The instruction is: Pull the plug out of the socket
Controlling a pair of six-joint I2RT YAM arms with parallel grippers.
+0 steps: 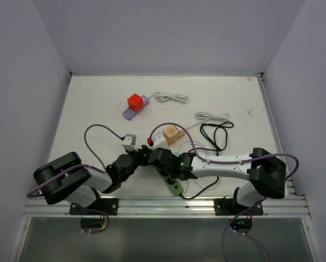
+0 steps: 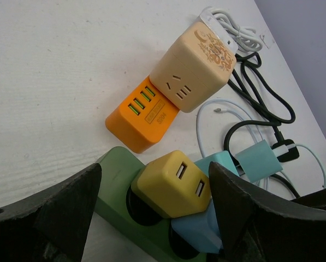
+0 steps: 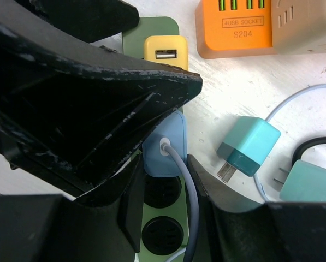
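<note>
A green power strip lies at the table's near edge, with a yellow USB plug and a light blue plug seated in adjacent sockets. My left gripper is closed on the yellow plug and the strip, its fingers held wide apart by them. My right gripper is shut across the strip, its fingertips at the near end of the blue plug, whose grey cable runs between them. The yellow plug sits just beyond. In the top view both grippers meet over the strip.
An orange USB block joined to a beige cube lies just beyond the strip. Two loose teal chargers and white and black cables lie to the right. A purple strip with a red plug lies farther back.
</note>
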